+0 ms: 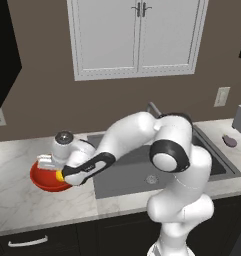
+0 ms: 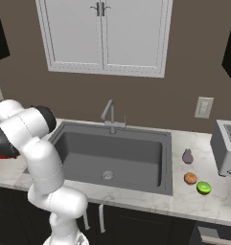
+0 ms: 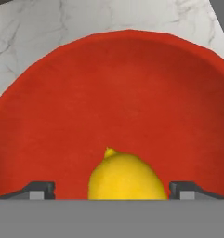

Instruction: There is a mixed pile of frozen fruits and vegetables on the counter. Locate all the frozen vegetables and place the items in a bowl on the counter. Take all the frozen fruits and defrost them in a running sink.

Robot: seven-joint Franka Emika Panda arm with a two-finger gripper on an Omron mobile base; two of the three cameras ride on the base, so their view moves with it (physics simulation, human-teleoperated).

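Now the hand hangs over the red bowl, fingers spread wide with clear gaps either side of the yellow piece, which lies between them inside the bowl. Bowl sits on the table, left of the sink. Right of the sink, on the table: purple-grey piece farthest back, orange piece nearer, bright green piece just beside the orange one, nearest the front edge. Toaster stands to the right of them. Faucet rises behind the basin.
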